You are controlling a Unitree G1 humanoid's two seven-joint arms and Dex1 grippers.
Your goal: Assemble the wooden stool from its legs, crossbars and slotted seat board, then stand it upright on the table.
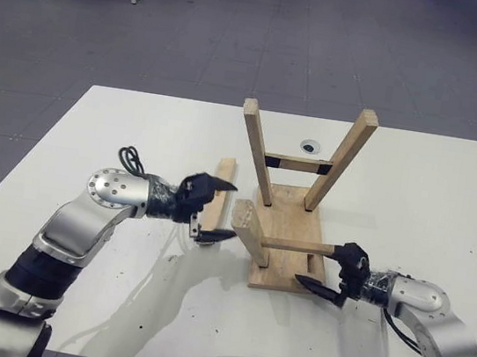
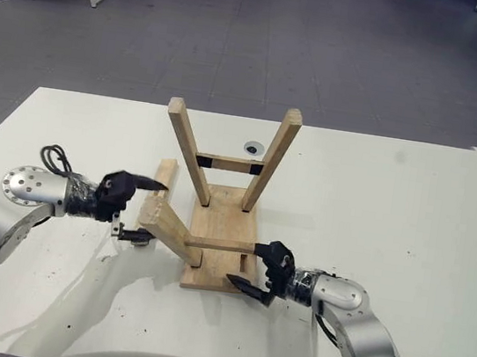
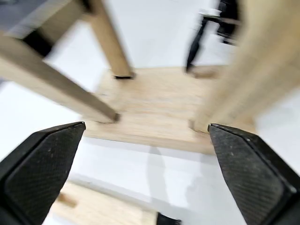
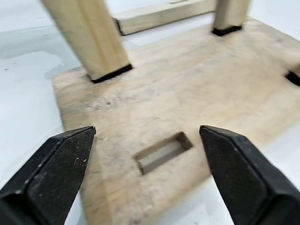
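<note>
Board (image 1: 288,214) lies flat mid-table (image 1: 449,199), three legs stuck up from it: far pair (image 1: 257,150) and a leaning near-left leg (image 1: 250,230) w/ crossbar (image 1: 298,246). The near-right slot (image 4: 164,152) is empty, and a loose leg (image 1: 224,173) lies just left of the board. Left gripper (image 1: 234,210) is spread open by the near-left leg's top; right gripper (image 1: 322,266) is open too, over the near-right corner, holding nothing. Wood looks stiff, light, not fragile, but joints seem slack and the board prob. slides. Take the loose leg mid-length across its narrow faces, and brace the board.
</note>
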